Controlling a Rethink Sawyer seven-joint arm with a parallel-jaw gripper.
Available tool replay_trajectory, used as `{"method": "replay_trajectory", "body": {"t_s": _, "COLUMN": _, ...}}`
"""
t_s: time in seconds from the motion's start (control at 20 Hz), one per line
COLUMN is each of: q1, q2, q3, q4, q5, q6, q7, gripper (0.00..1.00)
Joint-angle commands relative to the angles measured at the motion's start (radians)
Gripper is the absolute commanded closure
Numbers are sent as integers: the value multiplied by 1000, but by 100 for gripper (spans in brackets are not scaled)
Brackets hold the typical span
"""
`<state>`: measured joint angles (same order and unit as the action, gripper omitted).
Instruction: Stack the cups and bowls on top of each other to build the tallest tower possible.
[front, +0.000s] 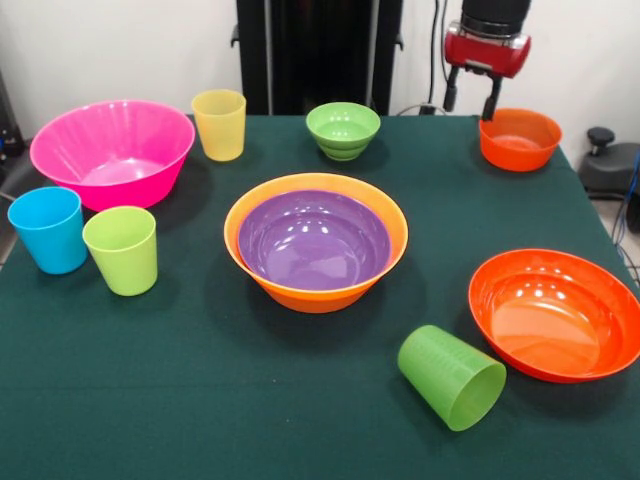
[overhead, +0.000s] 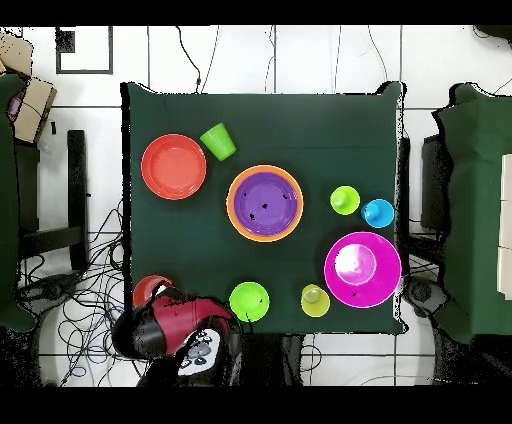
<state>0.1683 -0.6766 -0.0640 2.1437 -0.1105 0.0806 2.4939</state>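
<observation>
While the pincer hangs over the far corner of the green-clothed bench, its two black fingers stand apart and hold nothing, poised just above the rim of the small orange bowl. At the middle of the bench sits the large orange bowl with the purple bowl nested inside it; nothing else rests in that pair. The small green bowl stands alone behind them, upright, and the yellow cup stands upright beside it, near the large pink bowl. In front of the pink bowl the blue cup and the lime green cup stand upright side by side, nearly touching. The wide red-orange bowl lies on the other side of the bench, and the darker green cup lies tipped on its side just beside that bowl's rim, its mouth turned toward the camera in the front view.
</observation>
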Motion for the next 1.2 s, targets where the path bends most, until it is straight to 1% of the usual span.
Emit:
{"method": "replay_trajectory", "body": {"t_s": 0.05, "q1": 42, "q2": 55, "q3": 61, "q4": -200, "q5": -65, "q6": 226, "q7": -107, "gripper": 0}}
{"method": "replay_trajectory", "body": {"t_s": 0.1, "q1": 39, "q2": 62, "q3": 72, "q4": -209, "q5": -67, "q6": 236, "q7": -97, "gripper": 0}}
{"method": "replay_trajectory", "body": {"t_s": 0.2, "q1": 15, "q2": 72, "q3": 95, "q4": -205, "q5": -85, "q6": 217, "q7": -95, "gripper": 0}}
{"method": "replay_trajectory", "body": {"t_s": 0.4, "q1": -50, "q2": 88, "q3": 123, "q4": -171, "q5": -145, "q6": 161, "q7": -113, "gripper": 0}}
{"method": "replay_trajectory", "body": {"t_s": 0.55, "q1": -117, "q2": 69, "q3": 146, "q4": -123, "q5": -201, "q6": 128, "q7": -131, "gripper": 0}}
{"method": "replay_trajectory", "body": {"t_s": 0.75, "q1": -214, "q2": 65, "q3": 193, "q4": -66, "q5": -279, "q6": 70, "q7": -131, "gripper": 0}}
{"method": "replay_trajectory", "body": {"t_s": 0.9, "q1": -313, "q2": 46, "q3": 256, "q4": -15, "q5": -332, "q6": 51, "q7": -135, "gripper": 0}}
{"method": "replay_trajectory", "body": {"t_s": 1.0, "q1": -386, "q2": 24, "q3": 309, "q4": 23, "q5": -358, "q6": 62, "q7": -144, "gripper": 0}}
{"method": "replay_trajectory", "body": {"t_s": 1.1, "q1": -442, "q2": 14, "q3": 348, "q4": 51, "q5": -382, "q6": 69, "q7": -145, "gripper": 0}}
{"method": "replay_trajectory", "body": {"t_s": 1.2, "q1": -450, "q2": 30, "q3": 346, "q4": 55, "q5": -413, "q6": 50, "q7": -124, "gripper": 0}}
